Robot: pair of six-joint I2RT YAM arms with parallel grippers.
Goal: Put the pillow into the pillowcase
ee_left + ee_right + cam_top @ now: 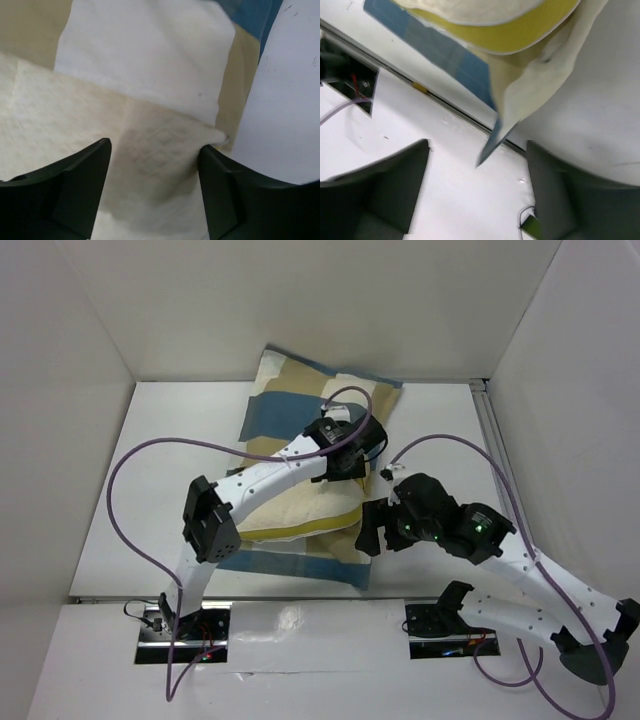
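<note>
The checked pillowcase (285,410) lies spread in the middle of the table. The cream pillow (300,505) with yellow piping lies on its near half. My left gripper (350,462) is open over the pillow's right side. In the left wrist view the gripper (155,147) has its jaws wide apart over cream pillow fabric (75,115), next to a white patch (145,55). My right gripper (372,535) is open and empty at the pillow's near right corner. In the right wrist view the gripper (477,145) is just below a hanging pillowcase corner (520,100) and the pillow's piping (520,30).
White walls close in the table on the left, back and right. A metal rail (492,435) runs along the right side. A dark slot (445,102) marks the table's near edge. A purple cable (130,490) loops over the left side.
</note>
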